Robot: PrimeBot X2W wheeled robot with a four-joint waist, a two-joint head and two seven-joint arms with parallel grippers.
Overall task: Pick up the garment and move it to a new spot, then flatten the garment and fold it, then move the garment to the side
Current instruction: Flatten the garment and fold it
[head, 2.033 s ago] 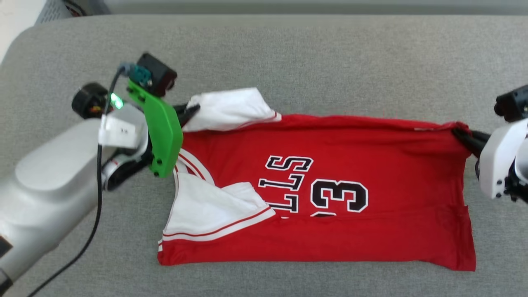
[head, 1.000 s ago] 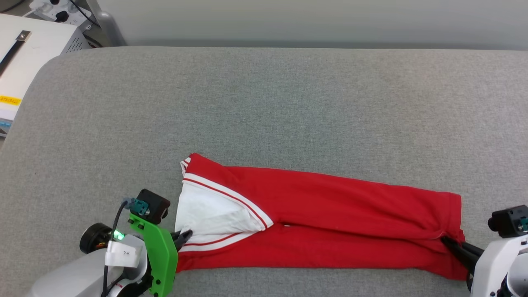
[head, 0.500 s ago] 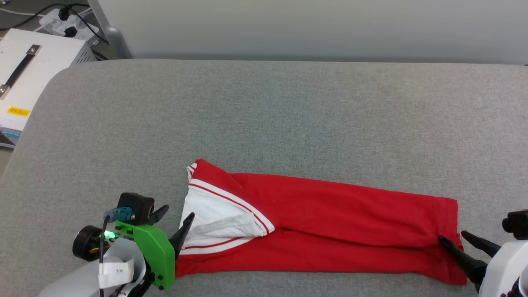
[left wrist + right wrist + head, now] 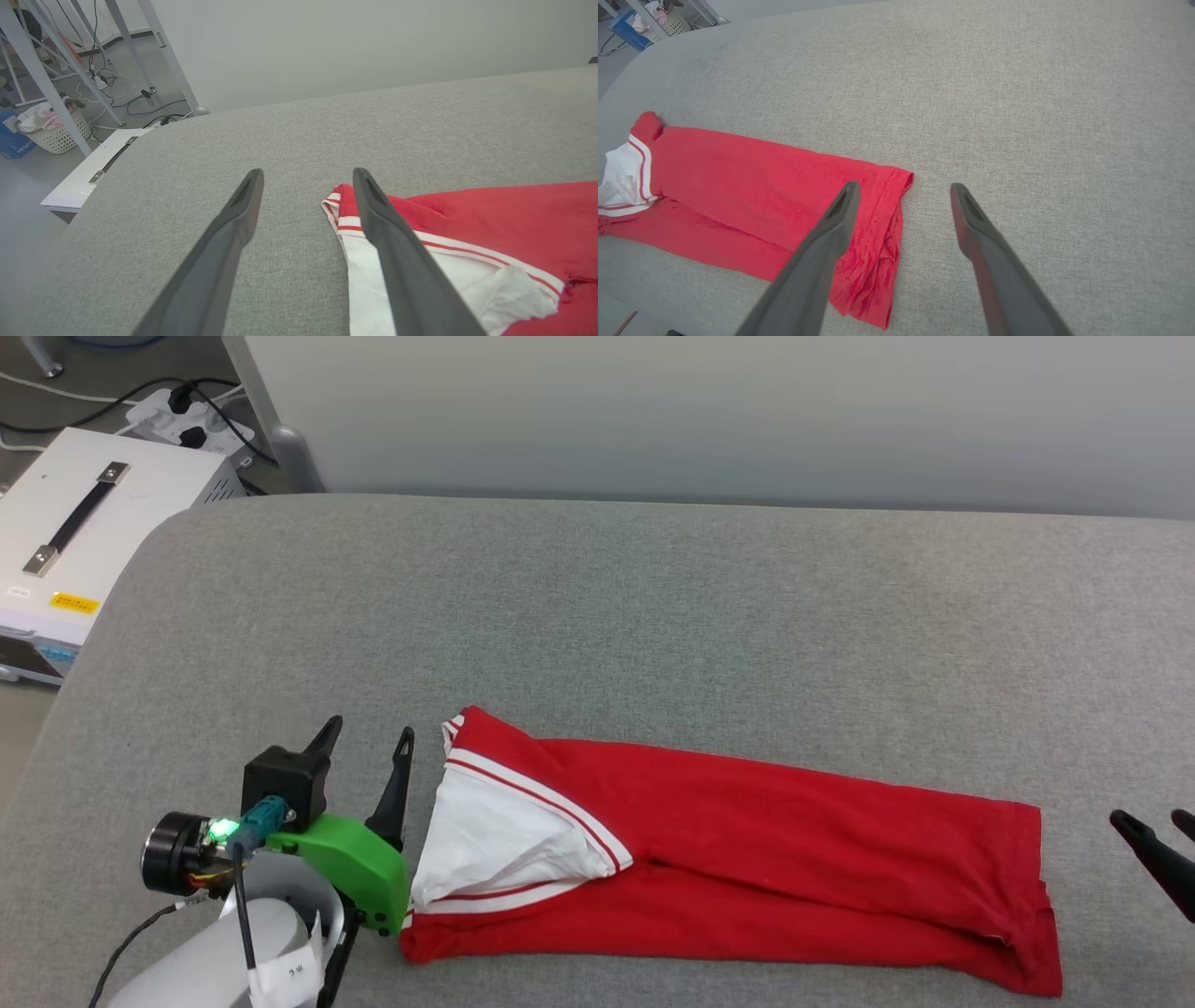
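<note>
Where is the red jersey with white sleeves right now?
In the head view, the red jersey with white sleeves lies folded lengthwise near the front of the grey fabric surface, between the left gripper and the right gripper.

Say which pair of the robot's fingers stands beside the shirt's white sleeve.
The left fingers, on the green mount, stand open beside the white sleeve. The right fingers are off the plain red hem of the shirt.
</note>
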